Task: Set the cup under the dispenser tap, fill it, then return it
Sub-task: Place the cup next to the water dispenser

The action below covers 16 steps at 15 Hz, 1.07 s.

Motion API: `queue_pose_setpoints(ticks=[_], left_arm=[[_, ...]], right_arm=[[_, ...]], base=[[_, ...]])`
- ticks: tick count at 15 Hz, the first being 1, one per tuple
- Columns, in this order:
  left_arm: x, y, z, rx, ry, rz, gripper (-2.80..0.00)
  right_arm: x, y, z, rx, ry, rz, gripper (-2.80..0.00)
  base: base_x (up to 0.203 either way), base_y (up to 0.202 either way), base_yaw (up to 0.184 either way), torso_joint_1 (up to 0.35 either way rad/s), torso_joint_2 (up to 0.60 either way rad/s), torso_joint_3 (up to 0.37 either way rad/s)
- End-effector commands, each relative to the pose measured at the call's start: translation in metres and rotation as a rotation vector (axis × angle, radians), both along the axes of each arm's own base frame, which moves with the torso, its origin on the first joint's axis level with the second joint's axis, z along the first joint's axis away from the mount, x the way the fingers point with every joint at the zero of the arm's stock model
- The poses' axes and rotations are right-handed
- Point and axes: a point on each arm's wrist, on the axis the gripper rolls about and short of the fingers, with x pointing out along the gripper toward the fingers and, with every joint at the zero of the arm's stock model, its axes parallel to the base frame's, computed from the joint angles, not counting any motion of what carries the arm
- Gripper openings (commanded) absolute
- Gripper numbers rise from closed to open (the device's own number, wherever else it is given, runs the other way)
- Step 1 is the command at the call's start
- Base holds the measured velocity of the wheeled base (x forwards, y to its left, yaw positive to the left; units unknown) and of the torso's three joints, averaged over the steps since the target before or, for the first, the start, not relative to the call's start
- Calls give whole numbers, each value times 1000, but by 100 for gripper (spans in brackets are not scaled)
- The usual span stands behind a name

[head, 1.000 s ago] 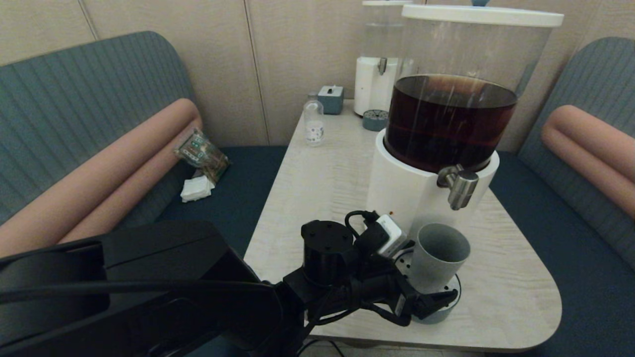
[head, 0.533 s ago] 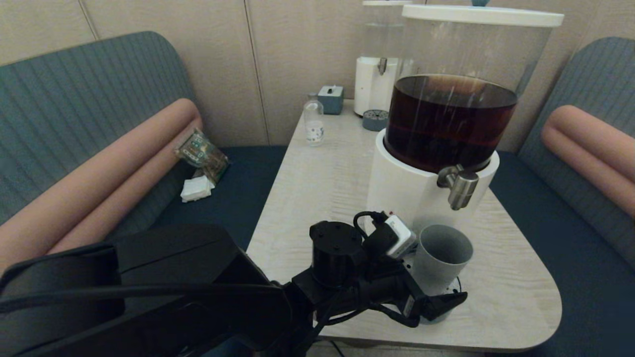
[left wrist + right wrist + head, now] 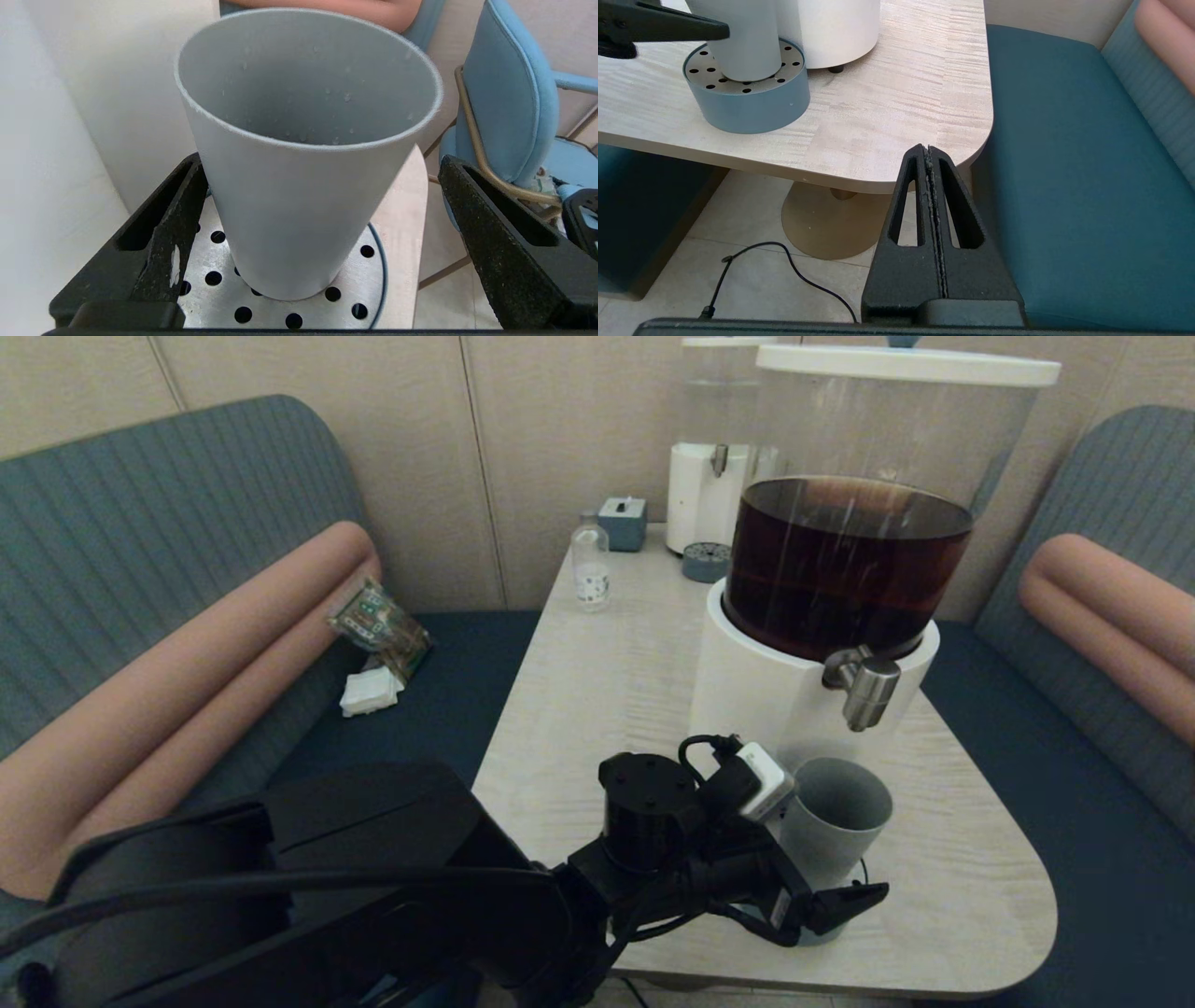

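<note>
The cup (image 3: pixel 831 817) stands upright on the perforated drip tray (image 3: pixel 747 100) near the counter's (image 3: pixel 597 681) front edge, below the dispenser tap (image 3: pixel 865 686). The left claw (image 3: pixel 322 242) straddles it, spread wide, fingers apart from its sides. The right claw (image 3: pixel 930 158), pressed closed and empty, hangs off the counter's front right corner.

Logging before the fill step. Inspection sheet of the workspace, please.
Surface: pale wood-grain table, no spills seen.
Job's things: cup upright on the drip tray, empty, droplets inside; tap above it, nothing pouring.
Clutter: small bottle, grey-blue box, second dispenser at the far end.
Grippers: left gripper open, fingers either side of the cup; right gripper shut, below the table's corner.
Cables: black lead on the floor.
Surroundings: booth seats; packet and napkins on the left seat.
</note>
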Motion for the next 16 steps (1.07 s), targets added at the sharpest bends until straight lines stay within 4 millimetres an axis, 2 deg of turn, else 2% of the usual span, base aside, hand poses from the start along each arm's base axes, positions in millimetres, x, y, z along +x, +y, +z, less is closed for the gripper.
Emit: queue_pose_setpoints(ticks=[1, 16], left_arm=[[3, -2, -5, 1, 1, 2, 0], [15, -8, -5, -28, 4, 57, 0]], right_arm=[[0, 0, 0, -1, 0, 1, -280], [0, 0, 0, -1, -1, 1, -280]], base=[[0, 0, 0, 0, 0, 0], [0, 0, 0, 0, 0, 0]])
